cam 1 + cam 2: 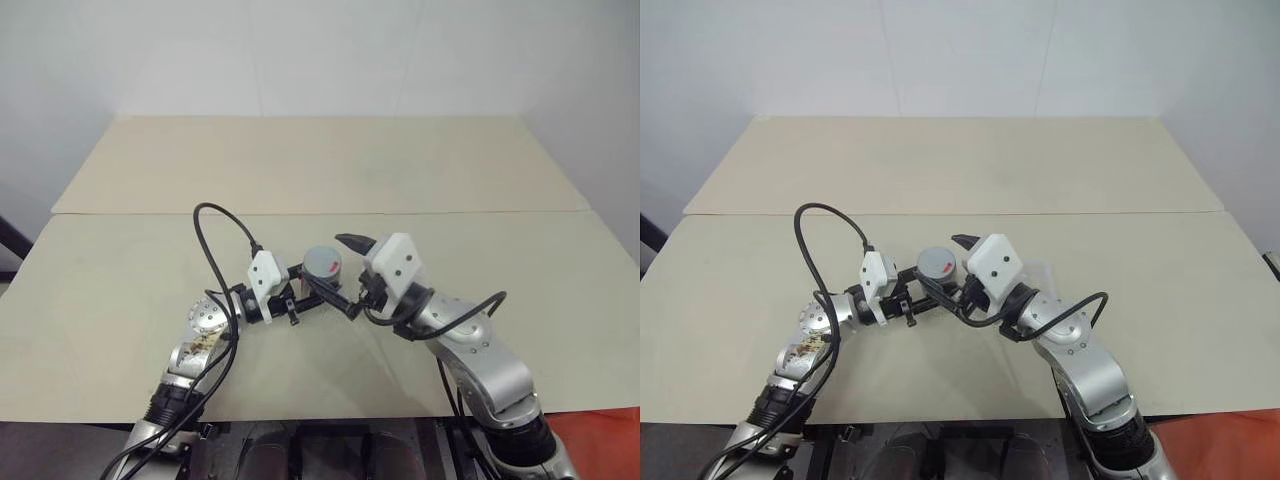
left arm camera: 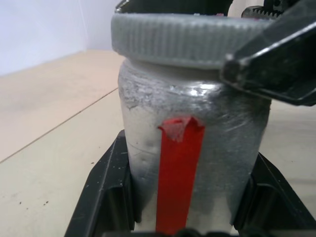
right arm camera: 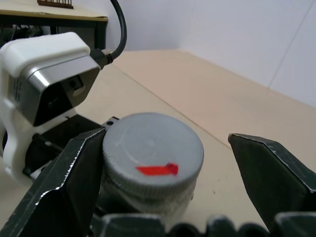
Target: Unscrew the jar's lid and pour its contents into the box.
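The jar is held upright above the table, nearer its front edge, approx. midway btwn left & right edges, clamped at the body by the left gripper. The grey lid w/ red mark is seen on top of the jar. The right gripper is spread wide around the lid, one finger touching its rim, the other apart. Farther back, the table's rear half is seen beyond a seam.
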You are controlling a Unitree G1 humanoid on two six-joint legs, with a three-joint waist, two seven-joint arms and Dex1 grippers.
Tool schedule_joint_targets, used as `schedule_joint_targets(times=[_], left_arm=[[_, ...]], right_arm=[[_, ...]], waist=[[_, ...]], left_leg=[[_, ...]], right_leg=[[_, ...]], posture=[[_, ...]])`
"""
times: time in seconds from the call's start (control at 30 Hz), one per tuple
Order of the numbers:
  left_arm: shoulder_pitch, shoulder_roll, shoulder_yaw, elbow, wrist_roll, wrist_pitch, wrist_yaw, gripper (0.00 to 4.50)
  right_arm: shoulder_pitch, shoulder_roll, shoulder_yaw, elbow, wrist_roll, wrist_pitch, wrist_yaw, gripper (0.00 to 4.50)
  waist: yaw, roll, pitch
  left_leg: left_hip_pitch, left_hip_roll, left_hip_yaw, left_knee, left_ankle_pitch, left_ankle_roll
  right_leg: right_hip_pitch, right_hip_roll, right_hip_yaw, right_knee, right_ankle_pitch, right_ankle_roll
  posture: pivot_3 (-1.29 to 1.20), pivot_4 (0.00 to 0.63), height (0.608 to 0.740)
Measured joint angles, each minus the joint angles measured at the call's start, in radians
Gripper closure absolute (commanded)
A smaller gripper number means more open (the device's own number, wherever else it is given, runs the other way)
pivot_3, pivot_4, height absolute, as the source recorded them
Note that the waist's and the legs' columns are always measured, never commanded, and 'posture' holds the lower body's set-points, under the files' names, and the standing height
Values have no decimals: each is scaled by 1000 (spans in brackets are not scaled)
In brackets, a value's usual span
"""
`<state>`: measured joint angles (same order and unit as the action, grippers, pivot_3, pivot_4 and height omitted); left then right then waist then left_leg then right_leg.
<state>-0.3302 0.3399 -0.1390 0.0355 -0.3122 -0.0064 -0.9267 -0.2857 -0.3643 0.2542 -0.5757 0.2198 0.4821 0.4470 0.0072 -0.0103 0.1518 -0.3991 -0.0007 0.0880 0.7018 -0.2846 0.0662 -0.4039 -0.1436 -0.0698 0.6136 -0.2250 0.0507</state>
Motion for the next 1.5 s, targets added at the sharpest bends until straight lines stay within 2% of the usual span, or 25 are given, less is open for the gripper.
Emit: schedule_joint_targets(times=[0.2,0.37,0.7,1.0,1.2,1.5], left_arm=[[-2,13,6,4,-2,-2,-6,2542],[-2,29,13,25,-2,-13,-32,2542],[-2,18,11,47,-1,-18,-39,2542],[-5,3,10,47,0,-19,-36,2542],[-4,-12,1,34,1,-18,-25,2542],[-1,-18,-10,15,1,-11,-4,2542]], right_arm=[[64,-41,-52,-38,30,0,25,30],[111,-96,-182,-43,28,1,11,30],[146,-150,-190,-106,70,1,86,30],[43,-83,-99,-131,106,9,97,30],[-37,-27,-24,-22,51,6,84,30],[-66,18,-26,67,33,-14,81,30]], waist=[[2,0,0],[3,0,0],[2,0,0],[1,0,0],[0,0,0],[1,0,0]], left_leg=[[0,0,0,0,0,0],[0,0,0,0,0,0],[0,0,0,0,0,0],[1,0,0,1,0,0],[0,0,0,0,0,0],[0,0,0,0,0,0]], right_leg=[[0,0,0,-1,0,0],[0,0,0,-1,0,0],[0,0,0,-1,0,0],[0,0,1,-1,0,0],[0,0,0,0,0,0],[0,0,0,1,0,0]], posture=[[0,150,740],[0,150,740],[0,150,740],[0,150,740],[0,150,740],[0,150,740]])
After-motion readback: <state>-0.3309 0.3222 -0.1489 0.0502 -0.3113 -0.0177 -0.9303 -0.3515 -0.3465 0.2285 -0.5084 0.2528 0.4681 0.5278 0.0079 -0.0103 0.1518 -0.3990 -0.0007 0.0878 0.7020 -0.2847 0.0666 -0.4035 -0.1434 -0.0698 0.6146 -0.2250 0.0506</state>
